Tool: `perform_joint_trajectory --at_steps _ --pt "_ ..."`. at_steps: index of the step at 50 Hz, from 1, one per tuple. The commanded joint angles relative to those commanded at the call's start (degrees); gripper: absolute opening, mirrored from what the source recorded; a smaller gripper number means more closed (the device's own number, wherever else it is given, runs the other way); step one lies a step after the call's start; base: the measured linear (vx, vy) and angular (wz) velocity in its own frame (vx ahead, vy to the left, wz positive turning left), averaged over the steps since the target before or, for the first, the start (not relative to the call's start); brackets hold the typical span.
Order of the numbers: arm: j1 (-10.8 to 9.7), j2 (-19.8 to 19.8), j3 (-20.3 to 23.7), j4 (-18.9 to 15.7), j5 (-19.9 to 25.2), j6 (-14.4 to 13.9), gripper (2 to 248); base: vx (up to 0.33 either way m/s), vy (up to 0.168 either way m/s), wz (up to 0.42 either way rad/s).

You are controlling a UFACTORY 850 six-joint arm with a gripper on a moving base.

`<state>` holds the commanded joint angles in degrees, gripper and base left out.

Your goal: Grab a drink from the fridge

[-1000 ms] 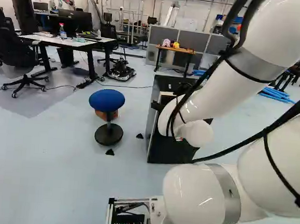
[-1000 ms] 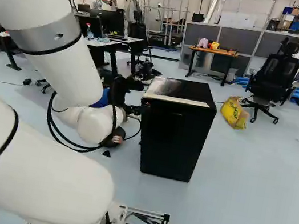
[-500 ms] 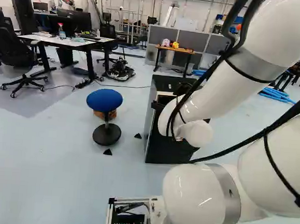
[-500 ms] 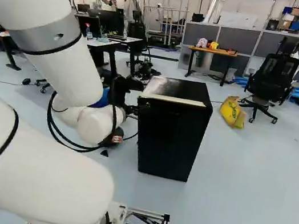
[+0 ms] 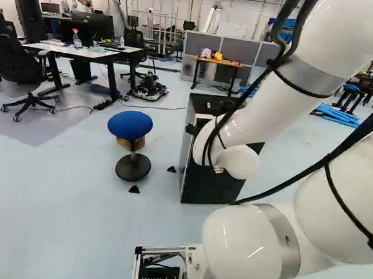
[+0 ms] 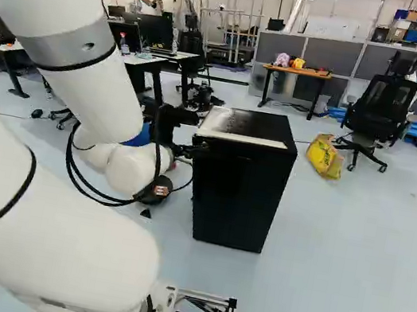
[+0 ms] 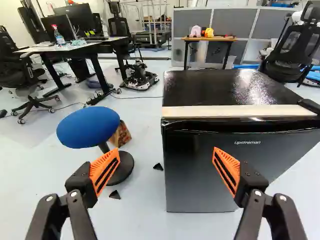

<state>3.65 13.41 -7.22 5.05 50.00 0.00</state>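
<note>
Left base view: one black mini fridge (image 5: 199, 188), near, right of a blue-topped stool (image 5: 130, 126). Right base view: same fridge, door (image 6: 235, 197) shut, drink unseen, presumably inside. Wrist view: one gripper (image 7: 166, 149), empty, fingers apart, fridge ahead and rightward; step, seemingly the approach; next requirement, alignment with the door's left edge.

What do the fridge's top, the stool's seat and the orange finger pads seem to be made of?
Fridge top: glossy black, probably painted metal, since it throws back bright glare; plastic is possible. Stool seat: matte blue, probably fabric over padding, given its rounded, highlight-free look. Orange finger pads: likely rubber or flexible plastic, dull, with dark slots.
</note>
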Motion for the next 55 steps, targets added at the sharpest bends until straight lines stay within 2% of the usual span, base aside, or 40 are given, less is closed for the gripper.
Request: perform_joint_trajectory --at_steps 28,55 --pt "6.16 -5.49 -4.85 10.07 0.00 0.00 247 0.000 0.000 0.000" --pt "11.55 -15.33 -10.53 21.49 0.39 0.00 247 0.000 0.000 0.000"
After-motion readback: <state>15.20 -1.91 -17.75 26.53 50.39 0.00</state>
